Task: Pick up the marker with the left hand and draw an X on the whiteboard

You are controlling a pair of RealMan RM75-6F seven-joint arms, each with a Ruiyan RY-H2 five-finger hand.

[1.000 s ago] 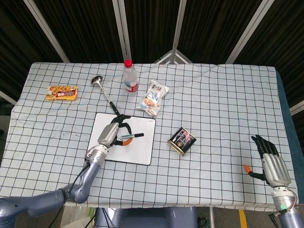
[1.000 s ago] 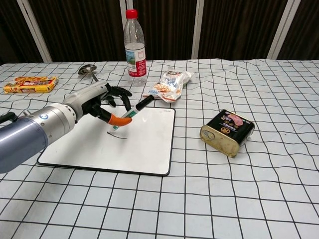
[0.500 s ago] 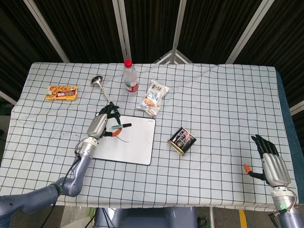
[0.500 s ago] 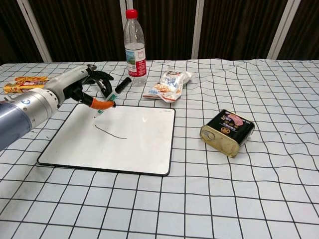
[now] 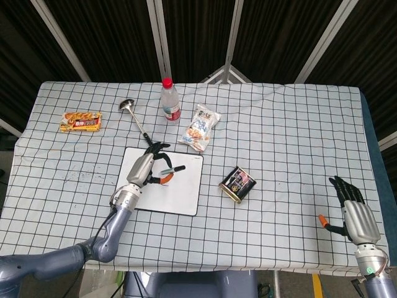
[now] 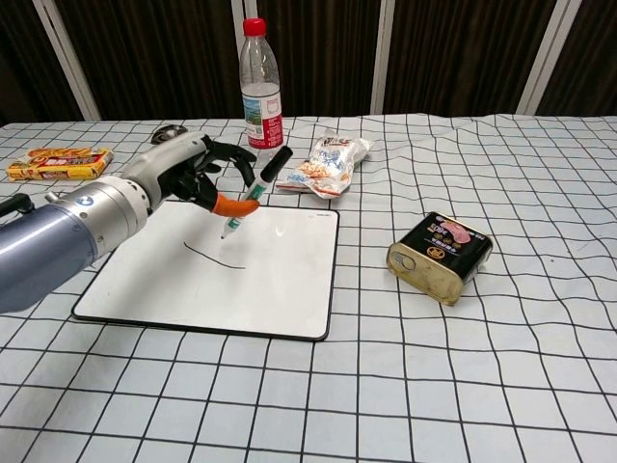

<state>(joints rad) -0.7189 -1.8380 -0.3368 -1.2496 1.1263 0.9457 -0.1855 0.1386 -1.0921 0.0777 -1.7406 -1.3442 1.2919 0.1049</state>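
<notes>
**Marker poised above board for the crossing stroke**

Marker (image 6: 254,193) sits pinched in the left hand (image 6: 188,178), its long axis tilted: cap end up and toward the far side of the table, tip down and toward the near-left, hanging over the whiteboard (image 6: 280,280). From the chest view the tip looks just above the board's far half; whether it touches the surface I cannot tell. One dark stroke (image 6: 214,254) lies on the board, a short line running from its left part toward its middle, near and slightly left of the tip. Judging by the task, the second stroke is not yet drawn, and the coming move turns on the tip starting to the far right of that line and crossing it toward the near left.

The whiteboard lies flat on the checked table (image 5: 285,130), left of centre, nearer the front edge. The right hand (image 5: 356,214) rests near the front right corner, well apart from the board, fingers spread and holding nothing.

Outward from the board: a tin can (image 6: 439,256) lies on its side to the right; a snack bag (image 6: 326,164) and a water bottle (image 6: 261,87), upright and capped, sit beyond the far edge of the board. A ladle (image 5: 133,115) and a flat snack packet (image 5: 80,121) lie toward the far left corner.
</notes>
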